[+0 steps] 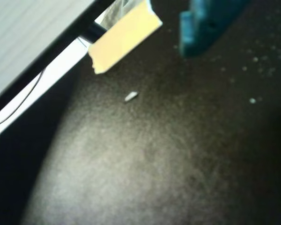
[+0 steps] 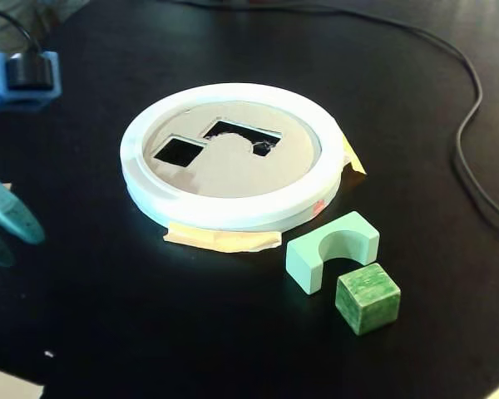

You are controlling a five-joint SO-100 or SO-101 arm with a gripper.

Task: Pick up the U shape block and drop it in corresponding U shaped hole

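Note:
The light green U-shaped block (image 2: 333, 249) lies on the black table, arch opening facing the front, just right of and in front of the white round sorter (image 2: 141, 187). The sorter's brown lid has a square hole (image 2: 179, 152) and a U-shaped hole (image 2: 243, 135). My teal gripper (image 2: 21, 245) pokes in at the left edge of the fixed view, far left of the block and holding nothing. Only its tips show, so I cannot tell whether it is open. The wrist view shows one teal jaw part (image 1: 206, 23) above bare table; the block is out of that view.
A dark green cube (image 2: 367, 298) sits right in front of the U block. Yellow tape (image 2: 220, 239) holds the sorter down. A black cable (image 2: 470, 150) runs along the right. In the wrist view, a tape strip (image 1: 124, 37) lies at the table edge.

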